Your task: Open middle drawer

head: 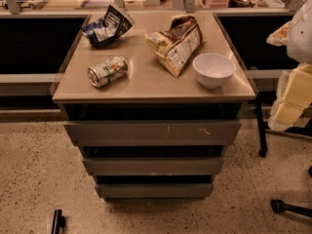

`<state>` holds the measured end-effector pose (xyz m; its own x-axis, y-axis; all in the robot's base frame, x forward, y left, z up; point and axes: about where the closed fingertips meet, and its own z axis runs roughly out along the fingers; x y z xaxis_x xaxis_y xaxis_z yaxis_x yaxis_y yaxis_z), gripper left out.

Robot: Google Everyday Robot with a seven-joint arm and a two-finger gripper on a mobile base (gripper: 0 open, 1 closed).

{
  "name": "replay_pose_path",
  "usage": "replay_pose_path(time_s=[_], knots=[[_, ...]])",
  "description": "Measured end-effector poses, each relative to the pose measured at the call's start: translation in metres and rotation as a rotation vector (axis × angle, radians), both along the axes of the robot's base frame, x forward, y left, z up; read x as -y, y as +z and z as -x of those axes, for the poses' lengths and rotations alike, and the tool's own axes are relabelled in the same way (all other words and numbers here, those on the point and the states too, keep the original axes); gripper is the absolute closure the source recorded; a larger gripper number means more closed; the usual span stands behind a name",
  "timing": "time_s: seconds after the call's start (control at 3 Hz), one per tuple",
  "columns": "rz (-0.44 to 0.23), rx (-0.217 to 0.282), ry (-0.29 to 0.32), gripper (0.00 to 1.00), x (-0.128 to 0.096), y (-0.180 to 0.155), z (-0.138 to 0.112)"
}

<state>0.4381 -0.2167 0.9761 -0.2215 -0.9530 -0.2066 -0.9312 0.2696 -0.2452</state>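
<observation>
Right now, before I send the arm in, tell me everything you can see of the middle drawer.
The middle drawer is a wide, shallow grey front, metal by its look, plain and handleless. It sits level between the scratched top drawer and the bottom drawer, a dark gap along its upper edge. It looks shut; no inside shows. Nothing touches it: the gripper is at the right edge of view, apart from the cabinet.
</observation>
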Motion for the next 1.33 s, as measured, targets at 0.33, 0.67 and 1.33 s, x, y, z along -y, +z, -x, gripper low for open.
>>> replay_pose_path(time_s=[0.33,0.67,1.33], knots=[[-0.006,0.017,-0.004,0.00,0.000,-0.001,0.001],[-0.073,0.055,0.006,0.00,-0.010,-0.018,0.023],[-0.391,-0.133,-0.137,0.00,-0.032,-0.217,0.042]])
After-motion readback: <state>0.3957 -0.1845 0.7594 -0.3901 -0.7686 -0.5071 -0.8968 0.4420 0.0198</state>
